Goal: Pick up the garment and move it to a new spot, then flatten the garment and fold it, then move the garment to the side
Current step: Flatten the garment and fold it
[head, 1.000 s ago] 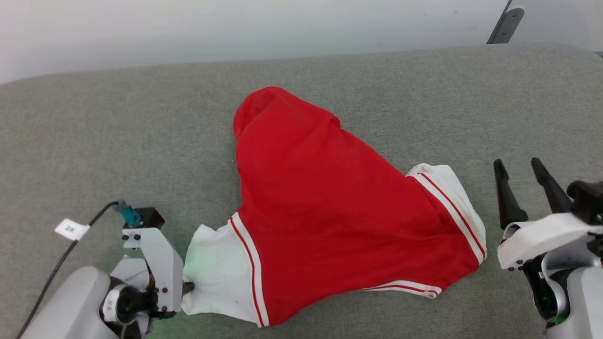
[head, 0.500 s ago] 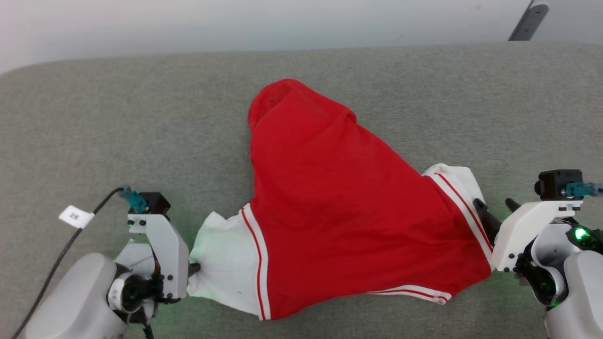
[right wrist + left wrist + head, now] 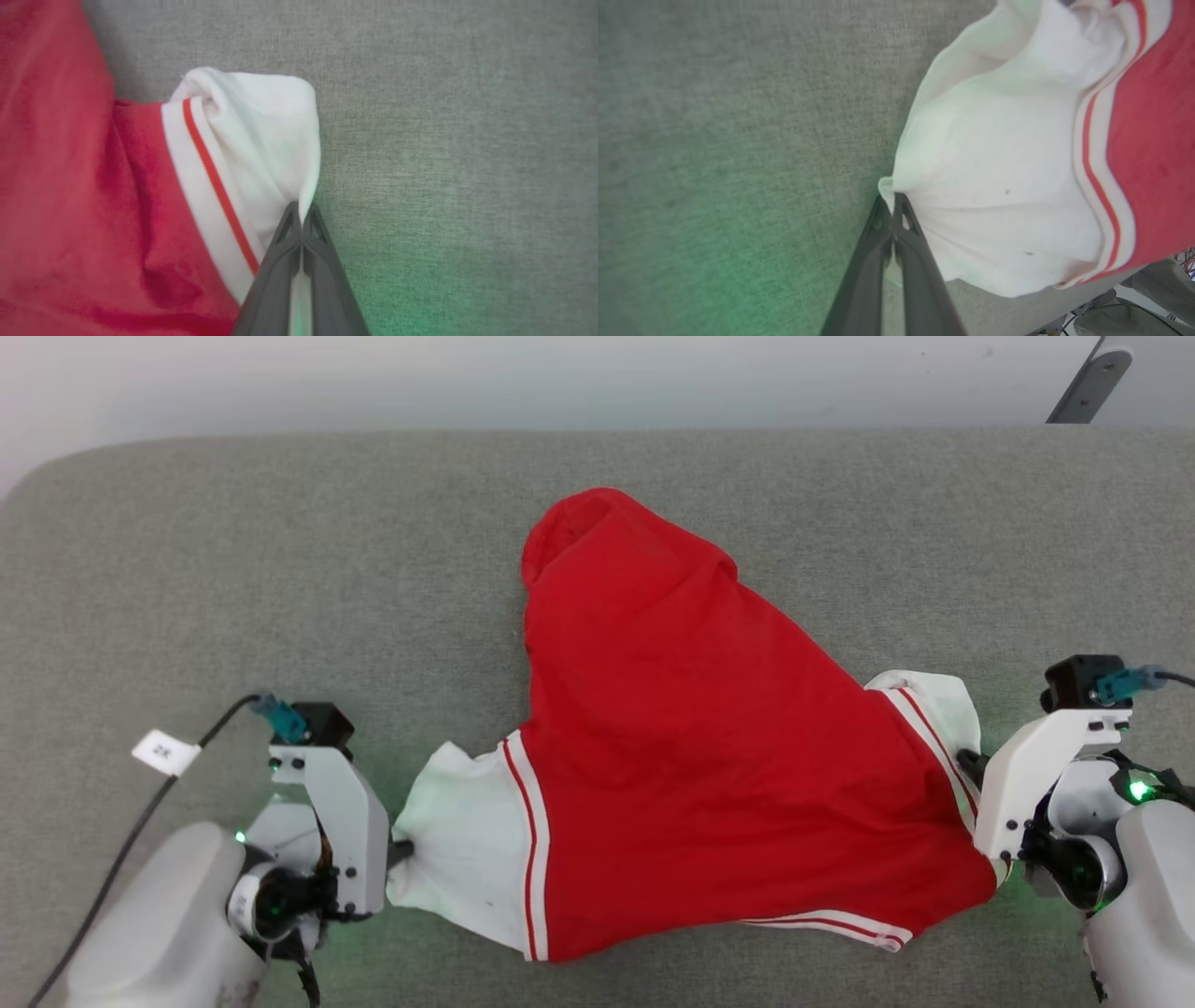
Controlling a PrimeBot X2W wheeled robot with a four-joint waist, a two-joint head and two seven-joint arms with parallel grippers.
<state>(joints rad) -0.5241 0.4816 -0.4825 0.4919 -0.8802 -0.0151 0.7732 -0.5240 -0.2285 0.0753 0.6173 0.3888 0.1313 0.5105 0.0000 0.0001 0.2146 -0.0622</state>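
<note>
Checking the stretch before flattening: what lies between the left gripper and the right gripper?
The garment, lying on the grey surface, as the head view shows. The wrist views show the left gripper and right gripper each shut on one end of it.

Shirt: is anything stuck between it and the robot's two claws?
Nothing visible. The left gripper is shut on one white sleeve of the shirt, and the right gripper is shut on the other sleeve.
</note>
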